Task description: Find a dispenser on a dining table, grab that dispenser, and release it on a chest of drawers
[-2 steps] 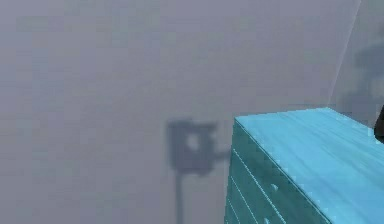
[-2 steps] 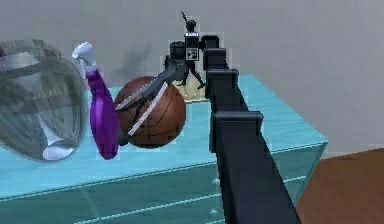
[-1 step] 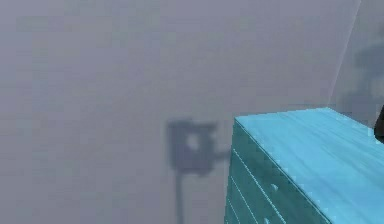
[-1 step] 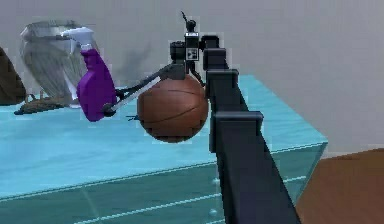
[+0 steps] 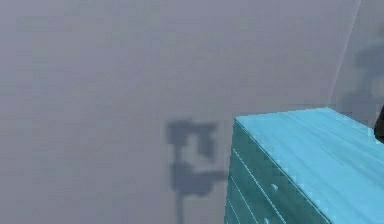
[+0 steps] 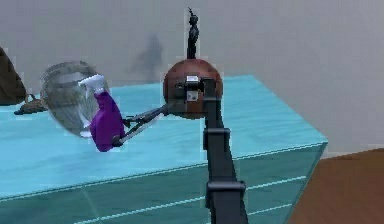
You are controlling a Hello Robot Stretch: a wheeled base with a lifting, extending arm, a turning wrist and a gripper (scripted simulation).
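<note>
A purple dispenser (image 6: pixel 105 125) with a white pump top leans tilted over the top of a turquoise chest of drawers (image 6: pixel 270 125). The arm (image 6: pixel 222 160) rises from the bottom edge. The gripper (image 6: pixel 123 133) reaches left, and its thin fingers (image 6: pixel 145 120) end at the dispenser. I cannot tell whether the gripper holds the dispenser or the dispenser rests on the chest top. In the forward view, the chest's corner (image 5: pixel 300 150) stands at the lower right.
On the chest, a clear glass bowl (image 6: pixel 65 90) lies behind the dispenser. A brown round vase (image 6: pixel 182 70) sits behind the gripper's body, with a thin dark figurine (image 6: pixel 191 30) above it. Dark things (image 6: pixel 12 80) lie at the left edge. A grey wall (image 5: pixel 120 90) stands ahead.
</note>
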